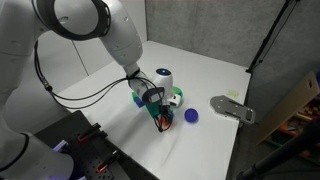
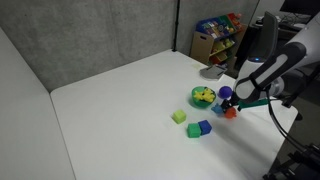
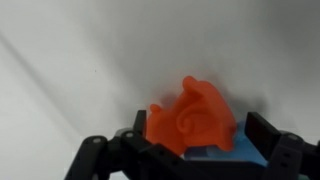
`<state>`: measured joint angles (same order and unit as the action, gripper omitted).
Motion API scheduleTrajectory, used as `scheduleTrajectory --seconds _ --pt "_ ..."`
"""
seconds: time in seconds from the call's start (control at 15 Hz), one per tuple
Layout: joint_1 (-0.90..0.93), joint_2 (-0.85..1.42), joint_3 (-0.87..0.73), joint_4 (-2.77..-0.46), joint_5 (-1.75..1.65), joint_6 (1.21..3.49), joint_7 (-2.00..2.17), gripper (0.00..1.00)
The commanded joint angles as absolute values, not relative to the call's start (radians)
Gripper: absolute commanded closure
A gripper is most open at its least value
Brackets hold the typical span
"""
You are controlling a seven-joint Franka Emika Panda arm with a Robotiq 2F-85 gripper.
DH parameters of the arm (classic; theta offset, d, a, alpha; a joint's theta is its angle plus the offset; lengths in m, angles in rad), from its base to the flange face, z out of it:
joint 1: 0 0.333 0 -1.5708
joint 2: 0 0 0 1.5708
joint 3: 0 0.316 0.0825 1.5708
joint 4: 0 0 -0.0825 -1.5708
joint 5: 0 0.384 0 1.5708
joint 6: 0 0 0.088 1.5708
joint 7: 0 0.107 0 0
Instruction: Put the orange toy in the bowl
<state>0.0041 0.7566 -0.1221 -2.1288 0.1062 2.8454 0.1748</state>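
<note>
My claw (image 3: 200,128) straddles the small orange-red chunky plastic toy (image 3: 190,115); my open fingers merely flank it and do not pinch it. The toy sits right between my fingers, not yet in the small round green bowl (image 2: 200,100) just beside my claw, so I judge grip, lift, carry and drop remain. The wrist view shows the toy close but no bowl; both exterior views show the bowl, the toy barely
</note>
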Motion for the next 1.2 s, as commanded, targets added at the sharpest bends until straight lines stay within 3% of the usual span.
scheduleTrajectory --seconds 0.0,0.13,0.2,0.27,0.4,0.47,0.73,1.13 --pt "0.009 0.816 -0.132 -2.053 0.085 2.808 0.176 0.0" --pt "0.014 0.842 -0.136 -2.025 0.081 2.793 0.178 0.0" --pt "0.018 0.852 -0.139 -2.012 0.079 2.785 0.18 0.25" --pt "0.022 0.857 -0.141 -2.003 0.076 2.778 0.183 0.25" --pt "0.029 0.849 -0.145 -1.996 0.072 2.757 0.188 0.39" --pt "0.031 0.84 -0.147 -1.997 0.07 2.742 0.191 0.4" --pt "0.046 0.792 -0.159 -1.995 0.067 2.66 0.203 0.62" --pt "0.061 0.717 -0.182 -1.948 0.05 2.506 0.235 0.79"
